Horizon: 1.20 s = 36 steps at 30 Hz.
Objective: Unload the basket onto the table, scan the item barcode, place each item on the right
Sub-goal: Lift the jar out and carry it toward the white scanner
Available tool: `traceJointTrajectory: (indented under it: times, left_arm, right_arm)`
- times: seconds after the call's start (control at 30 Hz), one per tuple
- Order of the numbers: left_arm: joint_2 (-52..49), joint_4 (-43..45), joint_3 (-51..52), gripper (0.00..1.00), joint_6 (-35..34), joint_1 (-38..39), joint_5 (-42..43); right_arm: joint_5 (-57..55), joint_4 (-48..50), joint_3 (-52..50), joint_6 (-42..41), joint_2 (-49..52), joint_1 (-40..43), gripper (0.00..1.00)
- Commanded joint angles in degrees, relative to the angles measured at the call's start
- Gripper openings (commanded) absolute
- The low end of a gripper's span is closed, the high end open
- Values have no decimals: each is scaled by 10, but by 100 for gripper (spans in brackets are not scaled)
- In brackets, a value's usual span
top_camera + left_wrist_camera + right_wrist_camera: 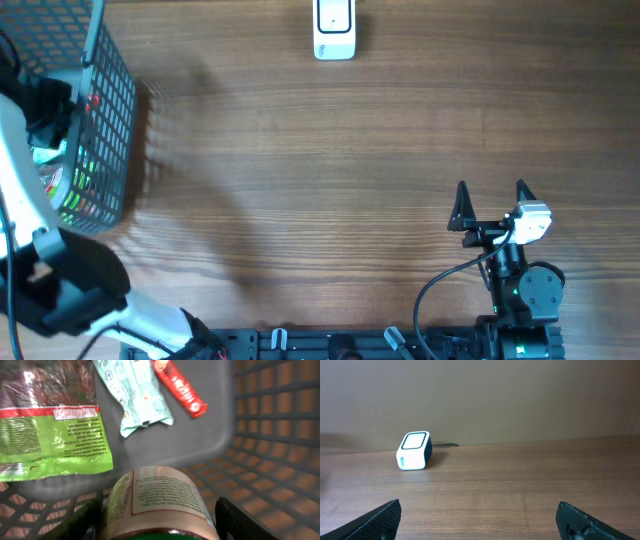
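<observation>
My left gripper [159,506] reaches down inside the grey mesh basket [112,95]. It is shut on a jar [165,491] with a cream printed label and a green lid, one dark finger on each side. No barcode shows on the label side facing the camera. The white barcode scanner [334,30] sits at the table's far edge, also seen as the scanner [413,450] in the right wrist view. My right gripper [492,198] rests near the front right of the table, open with nothing between its fingers.
On the basket's floor lie a green and red packet [50,440], a pale turquoise sachet [136,397] and a red bar [181,387]. The basket's mesh wall [272,435] rises close on the right. Bare wooden tabletop [330,170] stretches between basket and scanner.
</observation>
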State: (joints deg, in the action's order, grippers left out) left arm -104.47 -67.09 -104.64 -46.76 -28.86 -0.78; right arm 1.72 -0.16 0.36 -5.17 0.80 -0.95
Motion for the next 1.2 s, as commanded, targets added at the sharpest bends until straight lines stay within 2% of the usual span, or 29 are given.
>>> traceJointTrajectory:
  times: [0.0, 0.2, 0.43, 0.53, 0.73, 0.9, 1.03, 1.17]
  left_arm:
    - [74, 1, -4, 38, 10, 1, -2]
    - [151, 15, -4, 42, 14, 1, -2]
    - [236, 31, -4, 40, 14, 1, 3]
    - [267, 43, -4, 40, 14, 2, 34]
    - [308, 56, -4, 40, -2, 3, 149]
    - [307, 56, -4, 38, -4, 56, 177]
    - [297, 56, -4, 38, -4, 134, 174]
    - [281, 53, -4, 39, -4, 223, 106]
  right_arm:
    - [9, 2, -1, -8, 2, 2, 100]
    - [9, 2, -1, -8, 2, 2, 100]
    - [9, 2, -1, -8, 2, 2, 100]
    - [9, 2, -1, -9, 2, 2, 100]
    - [9, 2, -1, -9, 2, 2, 100]
    - [9, 2, -1, -8, 2, 2, 100]
    - [9, 2, -1, -8, 2, 2, 100]
    - [9, 2, -1, -9, 2, 2, 100]
